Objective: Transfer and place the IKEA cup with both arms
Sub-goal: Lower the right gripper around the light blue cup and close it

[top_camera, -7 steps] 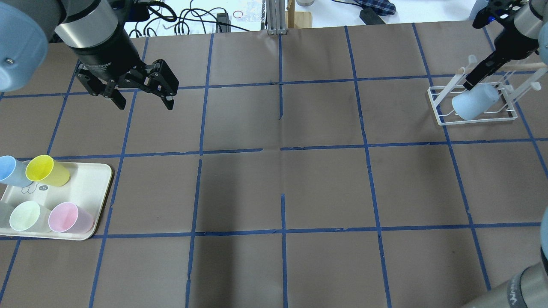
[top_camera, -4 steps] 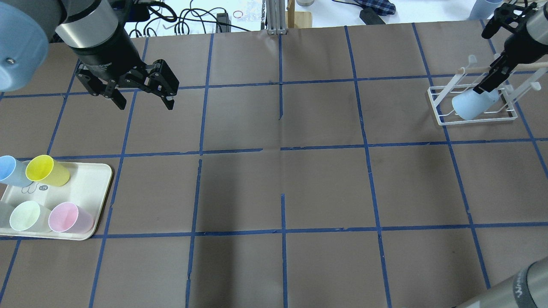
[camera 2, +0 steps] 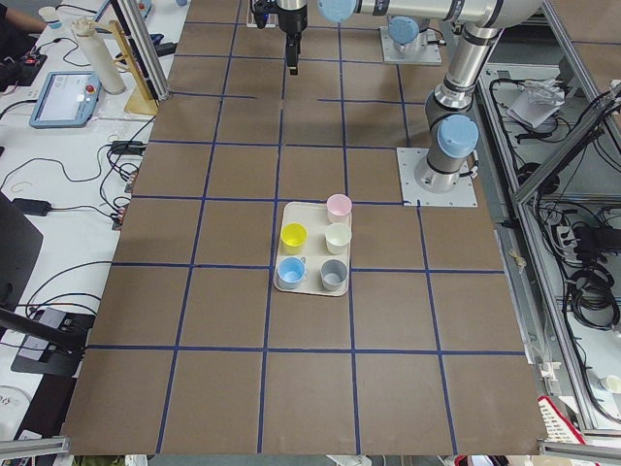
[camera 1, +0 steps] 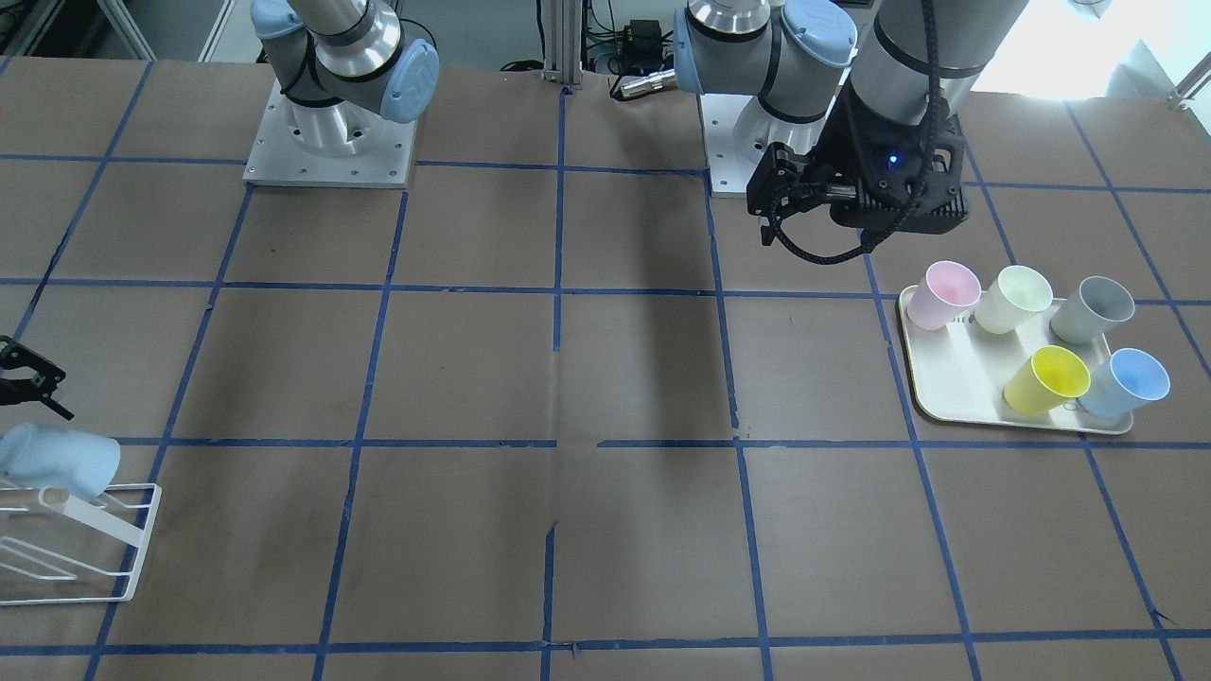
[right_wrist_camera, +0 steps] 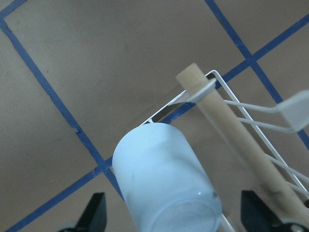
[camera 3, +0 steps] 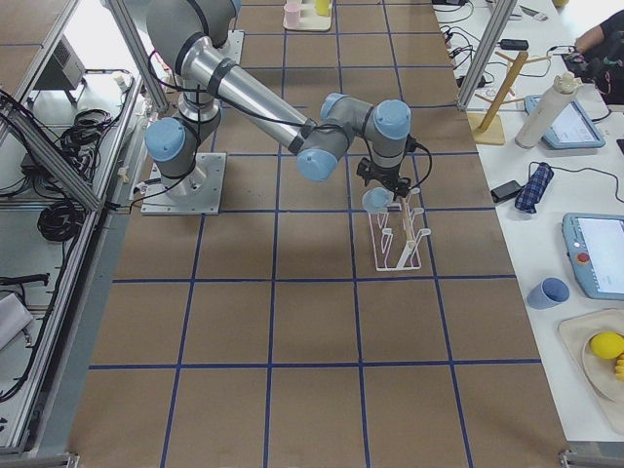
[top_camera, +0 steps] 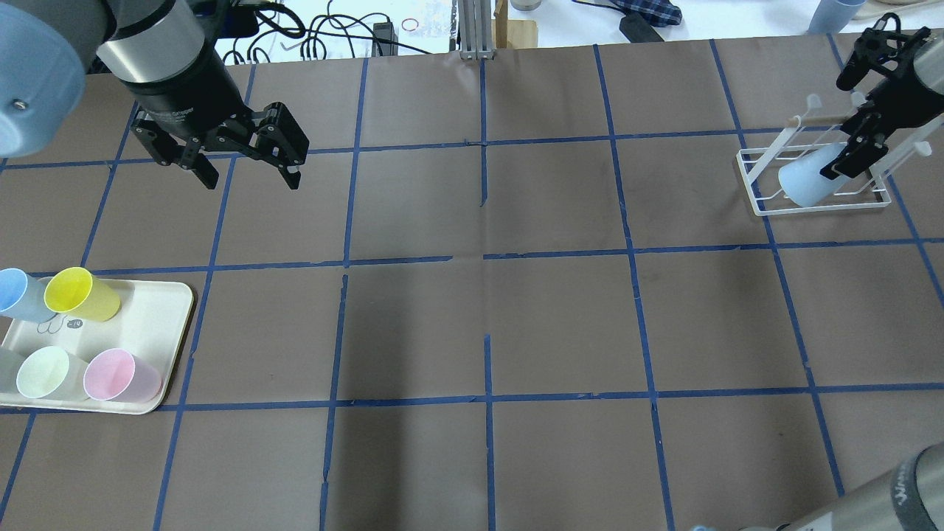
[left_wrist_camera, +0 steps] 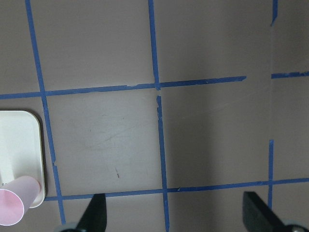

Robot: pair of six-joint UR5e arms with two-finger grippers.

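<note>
My right gripper has its jaws spread wide, both fingers still above the IKEA cup, neither touching it. The cup sits tilted on the white wire rack at the far right of the table, its closed bottom turned up toward my wrist camera, just beside the rack's wooden rod. My left gripper hovers above the table with its jaws parted too — nothing is between them. Well apart from the rack, at my left edge, the cream tray carries the other cups — the yellow cup and the pink cup among them.
</note>
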